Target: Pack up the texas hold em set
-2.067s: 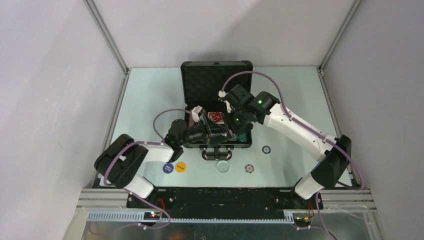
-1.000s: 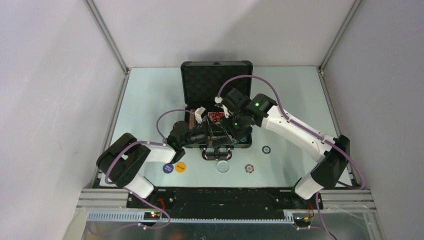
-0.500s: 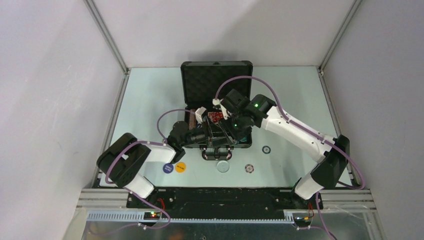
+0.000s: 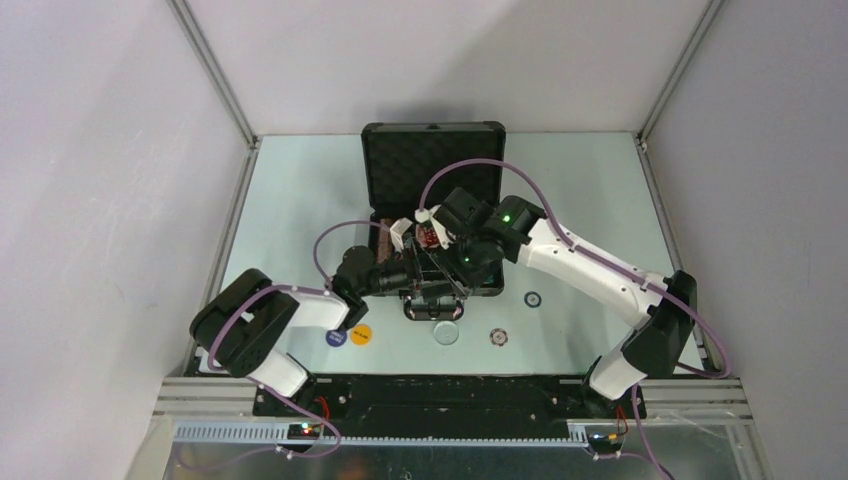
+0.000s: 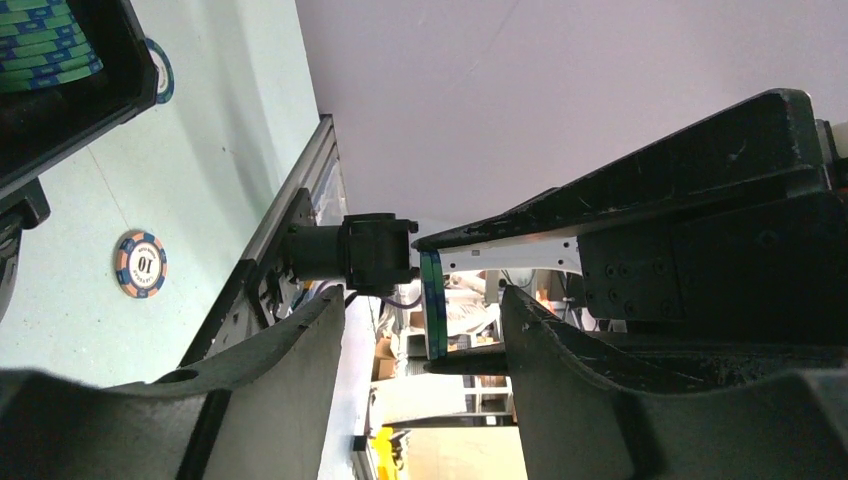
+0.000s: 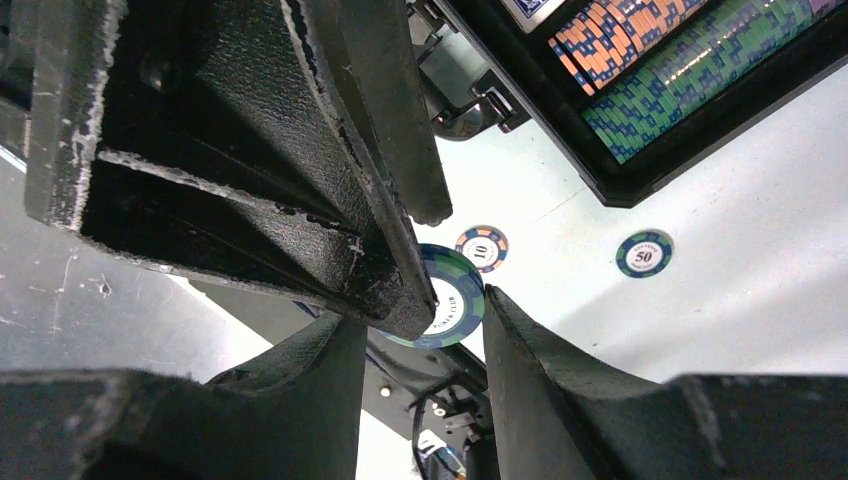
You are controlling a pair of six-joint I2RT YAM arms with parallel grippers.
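The black case point(image 4: 432, 165) lies open in the middle of the worktop point(image 4: 300, 200), lid raised, chip rows point(image 6: 690, 80) filling its tray. Above its near edge the right claw point(image 6: 425, 320) grips a green-and-blue chip point(image 6: 458, 300) by its rim. The left claw point(image 5: 422, 300) stands open either side of it. Several loose chips point(image 4: 360, 334) lie outside, so packing looks well along but unfinished.

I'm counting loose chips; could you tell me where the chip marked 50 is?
In the top view the 50 chip lies on the table just right of the black case's front right corner, the 10 chip nearer the arm bases.
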